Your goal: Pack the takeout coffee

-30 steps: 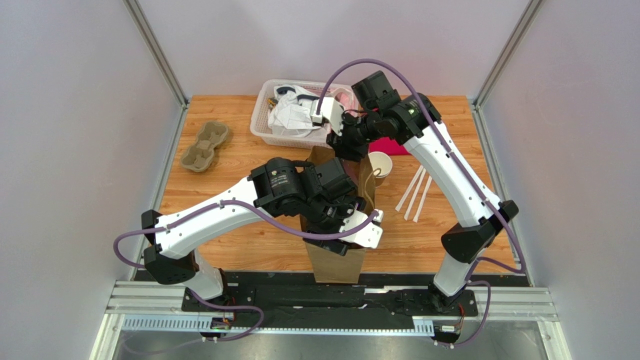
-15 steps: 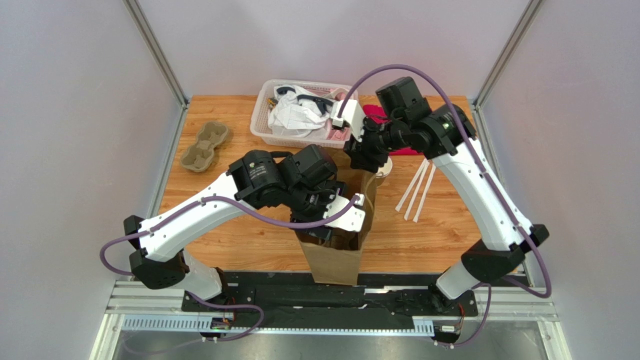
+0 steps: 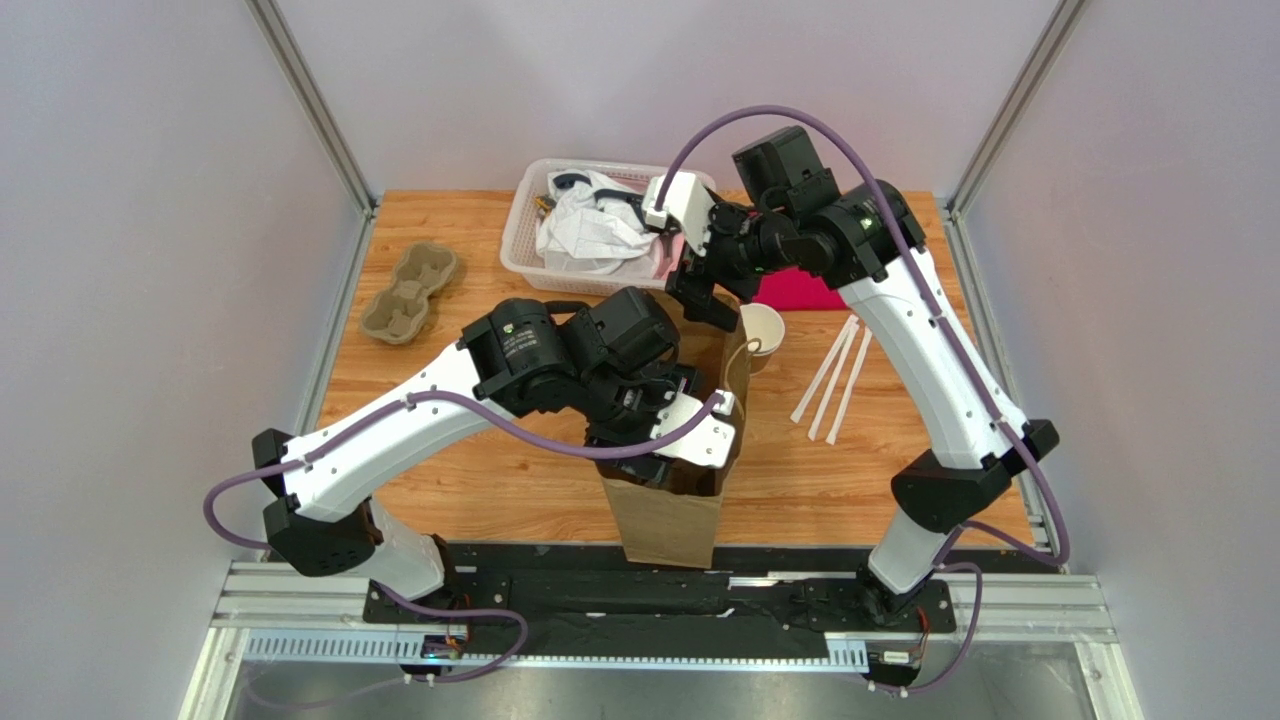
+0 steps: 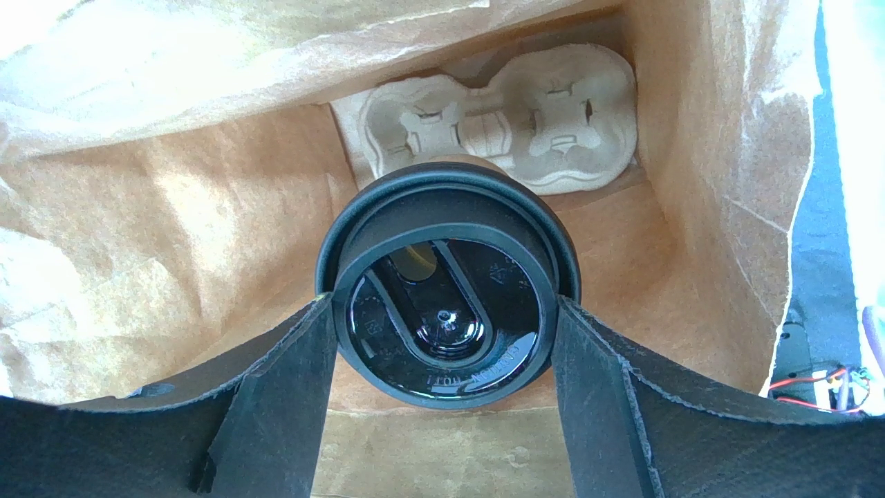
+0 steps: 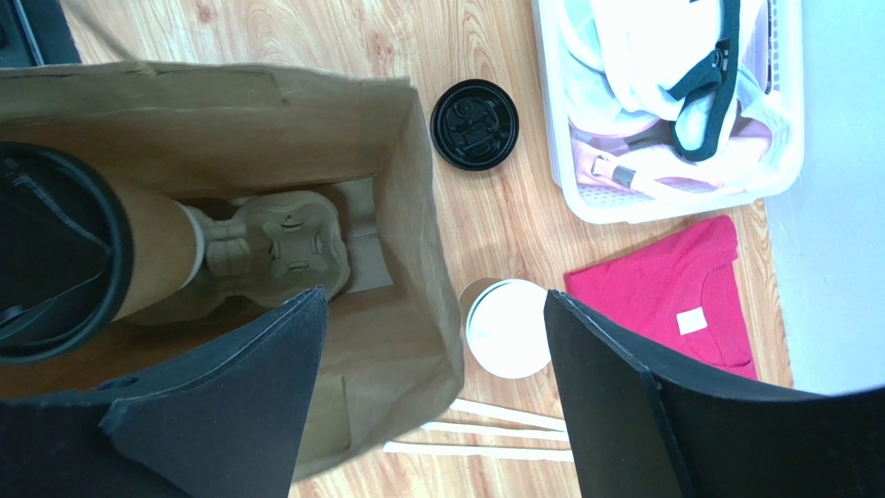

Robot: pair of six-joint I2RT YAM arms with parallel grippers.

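The takeout coffee point(image 4: 449, 285), a brown cup under a black lid, hangs inside the open brown paper bag point(image 3: 672, 510). My left gripper point(image 4: 445, 311) is shut on it, one finger on each side of the lid. Below the cup, a pulp cup tray point(image 4: 499, 119) lies on the bag's floor. The right wrist view shows the cup's brown side point(image 5: 156, 249) inside the bag point(image 5: 416, 311). My right gripper point(image 5: 434, 306) stands open over the bag's far wall, holding nothing. From above, the right gripper point(image 3: 703, 300) hovers at the bag's far rim.
An open, lidless paper cup point(image 5: 509, 327) stands beside the bag, with a loose black lid point(image 5: 475, 123) nearby. Three wrapped straws point(image 3: 834, 375) lie to the right. A white basket point(image 3: 526, 240) of clutter, a red cloth point(image 5: 686, 280) and a second pulp tray point(image 3: 410, 291) sit further back.
The right gripper's jaws have spread wide, and it has risen a little above the bag's rim. The left arm shifted a little with the cup, then held nearly still.
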